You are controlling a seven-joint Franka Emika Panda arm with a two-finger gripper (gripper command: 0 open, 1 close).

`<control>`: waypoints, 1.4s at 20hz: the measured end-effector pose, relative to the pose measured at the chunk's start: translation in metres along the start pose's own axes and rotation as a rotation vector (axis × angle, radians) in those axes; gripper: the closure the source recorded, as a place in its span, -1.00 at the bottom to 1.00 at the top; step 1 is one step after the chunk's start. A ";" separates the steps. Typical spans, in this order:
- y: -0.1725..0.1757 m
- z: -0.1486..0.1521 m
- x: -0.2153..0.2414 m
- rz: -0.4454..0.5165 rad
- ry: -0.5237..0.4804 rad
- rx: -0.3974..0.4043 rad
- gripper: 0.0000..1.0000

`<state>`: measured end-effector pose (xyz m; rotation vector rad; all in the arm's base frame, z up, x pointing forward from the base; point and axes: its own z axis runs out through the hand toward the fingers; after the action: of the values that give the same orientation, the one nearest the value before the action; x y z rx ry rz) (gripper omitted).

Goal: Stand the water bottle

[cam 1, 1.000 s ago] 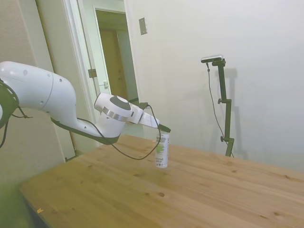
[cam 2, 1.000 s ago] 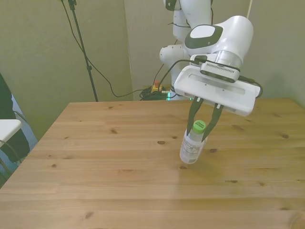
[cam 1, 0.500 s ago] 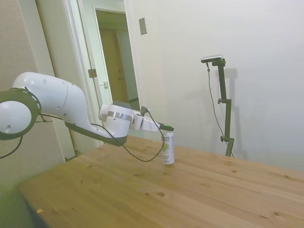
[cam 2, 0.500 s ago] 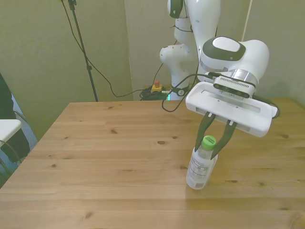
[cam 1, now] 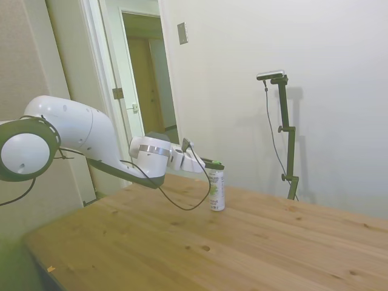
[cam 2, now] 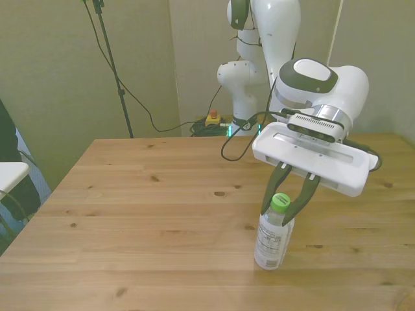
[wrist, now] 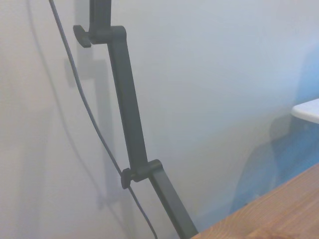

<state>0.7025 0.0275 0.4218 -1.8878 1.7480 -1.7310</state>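
1. Side view: the white arm is reaching in low and nearly level over the wooden table (cam 1: 254, 242), its wrist pointing sideways. The gripper (cam 1: 213, 164) is sitting at the green cap of the water bottle (cam 1: 216, 189), which is standing upright on the table directly beneath the fingertips.

2. Front view: the gripper (cam 2: 283, 206) is hanging down from its wide white body, and its dark fingers (cam 2: 268, 193) are closed on the cap, gripping it. The water bottle (cam 2: 273, 234) is standing on its base below them.

3. Wrist view: a dark camera stand with its cable, a pale wall (wrist: 224, 74) and a corner of the table (wrist: 269, 211) are showing.
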 end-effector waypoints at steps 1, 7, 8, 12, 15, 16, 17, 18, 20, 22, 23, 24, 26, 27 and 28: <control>0.000 0.000 0.000 0.000 -0.001 0.000 -1.00; 0.001 0.002 0.004 0.006 0.002 -0.004 -1.00; 0.001 0.003 0.005 0.007 0.003 -0.005 -1.00; 0.000 0.002 0.010 0.013 0.008 -0.004 -1.00; 0.000 0.002 0.010 0.013 0.007 -0.003 -1.00; -0.001 0.001 0.010 0.014 0.006 -0.002 -1.00; -0.002 -0.001 0.011 0.016 0.003 -0.001 -1.00; -0.003 -0.003 0.012 0.019 -0.001 0.001 -1.00; -0.004 -0.009 0.017 0.039 -0.015 -0.011 -1.00; -0.005 -0.018 0.026 0.055 -0.061 -0.049 -1.00; -0.006 -0.024 0.032 0.057 -0.093 -0.070 -1.00; -0.007 -0.032 0.038 0.053 -0.125 -0.090 -1.00; -0.009 -0.052 0.051 0.046 -0.180 -0.121 -1.00; -0.009 -0.064 0.057 0.037 -0.213 -0.136 -1.00; -0.007 -0.077 0.061 0.016 -0.248 -0.153 -1.00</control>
<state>0.6375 0.0328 0.4956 -2.0376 1.8371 -1.3223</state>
